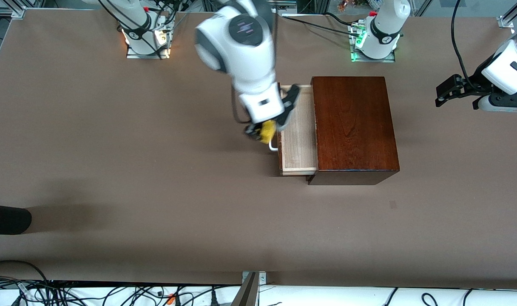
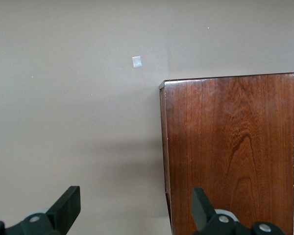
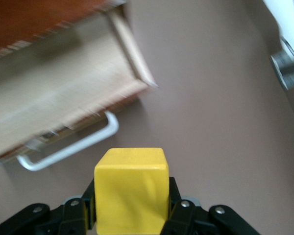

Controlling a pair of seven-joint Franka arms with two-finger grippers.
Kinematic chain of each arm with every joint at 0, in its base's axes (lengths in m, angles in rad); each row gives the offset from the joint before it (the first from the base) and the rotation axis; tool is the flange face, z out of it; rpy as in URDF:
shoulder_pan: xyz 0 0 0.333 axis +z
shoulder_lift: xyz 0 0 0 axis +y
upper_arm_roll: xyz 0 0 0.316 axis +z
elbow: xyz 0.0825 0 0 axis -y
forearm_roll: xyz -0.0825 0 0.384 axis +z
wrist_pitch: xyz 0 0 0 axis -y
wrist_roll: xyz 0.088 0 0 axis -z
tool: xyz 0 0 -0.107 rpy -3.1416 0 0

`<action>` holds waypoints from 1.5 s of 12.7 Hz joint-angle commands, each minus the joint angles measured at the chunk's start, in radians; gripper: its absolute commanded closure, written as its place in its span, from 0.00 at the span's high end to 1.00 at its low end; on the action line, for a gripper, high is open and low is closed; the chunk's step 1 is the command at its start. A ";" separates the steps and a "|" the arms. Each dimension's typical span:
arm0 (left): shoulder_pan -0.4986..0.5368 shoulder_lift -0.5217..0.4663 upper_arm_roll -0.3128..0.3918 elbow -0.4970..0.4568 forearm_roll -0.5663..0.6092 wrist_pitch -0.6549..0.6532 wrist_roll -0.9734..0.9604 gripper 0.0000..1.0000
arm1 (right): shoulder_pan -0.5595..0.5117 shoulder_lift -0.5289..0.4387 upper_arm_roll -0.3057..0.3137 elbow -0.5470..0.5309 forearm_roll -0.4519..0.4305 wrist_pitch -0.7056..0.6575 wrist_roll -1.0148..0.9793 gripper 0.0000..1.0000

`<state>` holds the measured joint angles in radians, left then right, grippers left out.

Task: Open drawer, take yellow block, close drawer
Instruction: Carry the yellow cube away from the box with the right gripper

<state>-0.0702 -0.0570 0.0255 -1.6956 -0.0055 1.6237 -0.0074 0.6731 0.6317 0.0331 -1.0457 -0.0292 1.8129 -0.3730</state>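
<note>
Brown table [image 1: 114, 148], item list as I read it from my station. Wooden box [image 1: 354, 127]: dark reddish-brown, near the left arm's end of the table. Drawer [image 1: 299, 131]: pulled open toward the right arm's end, pale tray empty, white handle [image 3: 71, 147] on its front; long axis runs from the bases' side toward the front camera. Yellow block [image 3: 131, 188]: clamped between the fingers of the right gripper [image 1: 262, 131], in the air over the drawer's front edge and handle. Left gripper [image 2: 132, 210]: fingers spread wide, empty, waiting over the table beside the box. Step in hand, as I judge it: block taken out. Next I need the drawer pushed shut, pressing its front squarely toward the box.
</note>
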 commanded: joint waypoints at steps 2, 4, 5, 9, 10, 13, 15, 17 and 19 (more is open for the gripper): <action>-0.005 -0.004 0.002 0.007 0.012 -0.007 -0.002 1.00 | -0.203 -0.047 0.016 -0.013 0.077 -0.090 -0.010 0.00; -0.005 -0.003 0.002 0.007 0.012 -0.007 -0.002 1.00 | -0.283 -0.061 0.010 -0.013 0.077 -0.148 -0.009 0.00; -0.005 -0.003 0.002 0.007 0.013 -0.007 -0.003 1.00 | -0.312 -0.064 0.010 -0.016 0.077 -0.183 0.000 0.00; -0.005 -0.003 0.001 0.007 0.012 -0.007 -0.006 1.00 | -0.388 -0.119 -0.031 -0.113 0.094 -0.241 0.005 0.00; -0.016 0.006 -0.001 0.008 -0.004 -0.008 0.018 1.00 | -0.392 -0.138 -0.062 -0.161 0.097 -0.233 0.005 0.00; -0.023 0.019 -0.021 0.020 -0.076 -0.062 0.029 1.00 | -0.440 -0.179 -0.084 -0.340 0.120 -0.120 0.017 0.00; -0.025 0.032 -0.067 0.020 -0.089 -0.106 0.088 1.00 | -0.471 -0.233 -0.085 -0.541 0.120 0.054 0.019 0.00; -0.026 0.063 -0.142 0.023 -0.091 -0.105 0.133 1.00 | -0.490 -0.279 -0.085 -0.740 0.120 0.269 0.019 0.00; -0.028 0.088 -0.225 0.024 -0.123 -0.105 0.141 1.00 | -0.513 -0.288 -0.085 -0.900 0.120 0.470 0.019 0.00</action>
<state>-0.0967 -0.0036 -0.1426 -1.6956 -0.0921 1.5359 0.0958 0.1846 0.4298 -0.0623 -1.7363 0.0739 2.1208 -0.3644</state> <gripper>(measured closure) 0.000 0.445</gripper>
